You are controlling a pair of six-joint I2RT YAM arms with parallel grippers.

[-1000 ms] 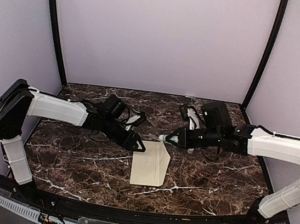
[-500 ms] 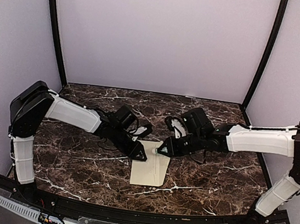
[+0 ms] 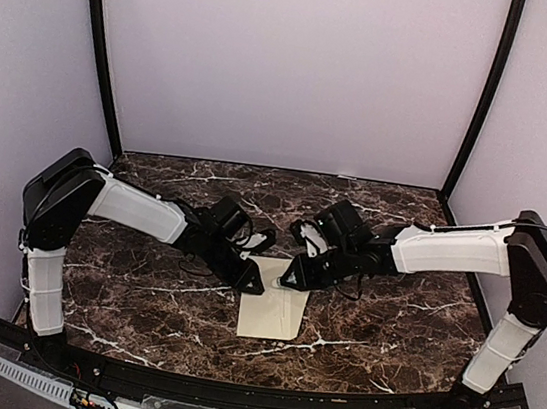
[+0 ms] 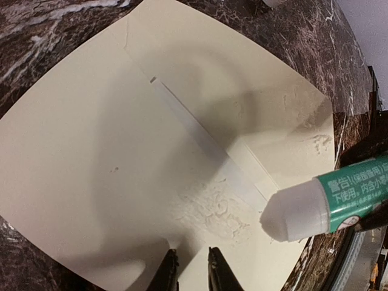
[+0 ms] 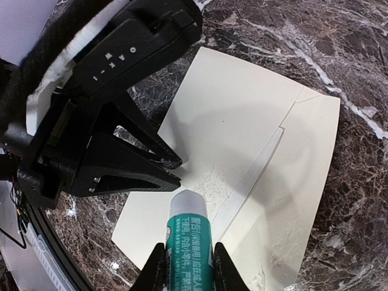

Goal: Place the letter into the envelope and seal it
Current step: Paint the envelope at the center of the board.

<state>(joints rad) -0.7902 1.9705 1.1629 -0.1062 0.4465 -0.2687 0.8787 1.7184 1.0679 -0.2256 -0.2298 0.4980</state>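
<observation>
Envelope (image 3: 271, 315) flat on desk (image 3: 140, 298), centre, between both arms. Left jaws at its far-left edge. Glue stick (image 5: 189, 239) in right jaws, tip over its far part.

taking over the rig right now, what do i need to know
Left gripper: jaws nearly together, tips on the envelope at its far left corner; a pinch cannot be confirmed.
Right gripper: shut on the glue stick, tip just over the envelope.
The envelope lies flat on the table; the letter is not visible, possibly inside.
Done: glue smears beside the flap line.
Left: finish gluing, press the flap shut.
</observation>
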